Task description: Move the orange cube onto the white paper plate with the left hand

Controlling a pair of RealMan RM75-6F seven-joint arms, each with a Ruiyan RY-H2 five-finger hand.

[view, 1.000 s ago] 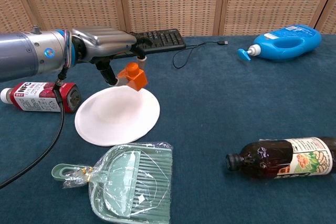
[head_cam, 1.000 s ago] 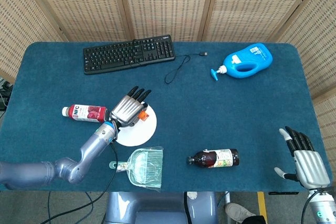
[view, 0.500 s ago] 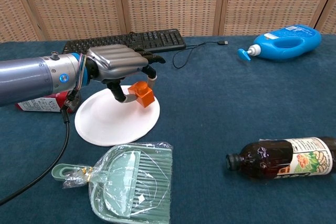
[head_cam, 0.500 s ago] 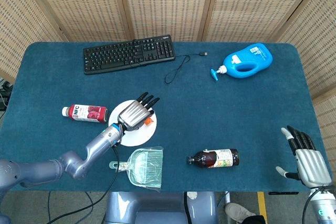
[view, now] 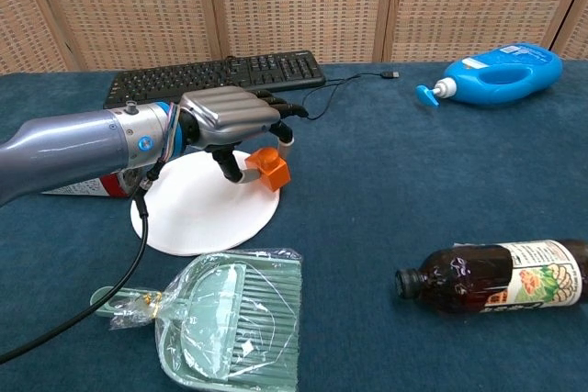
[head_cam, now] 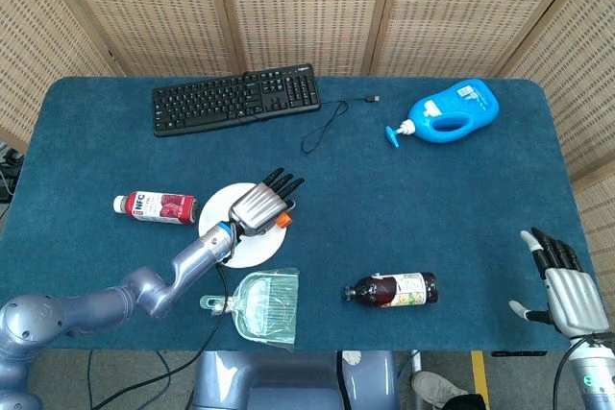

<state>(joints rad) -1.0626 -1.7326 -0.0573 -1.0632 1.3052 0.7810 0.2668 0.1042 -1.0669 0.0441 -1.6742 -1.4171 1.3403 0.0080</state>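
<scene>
A: Left hand (view: 234, 121) status?
B: Pinching the orange cube (view: 270, 168) at the right rim of the white paper plate (view: 197, 218).
A: Right hand (head_cam: 567, 285)?
B: Fingers spread, holding nothing, near the table edge.

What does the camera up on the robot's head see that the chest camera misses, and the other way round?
Only the head view shows the right hand, open at the table's near right corner, and the whole red juice bottle. Only the chest view shows, from the side, the thumb against the orange cube at the white paper plate's right edge. Both show the left hand, keyboard, blue jug, dark bottle and green dustpan.
</scene>
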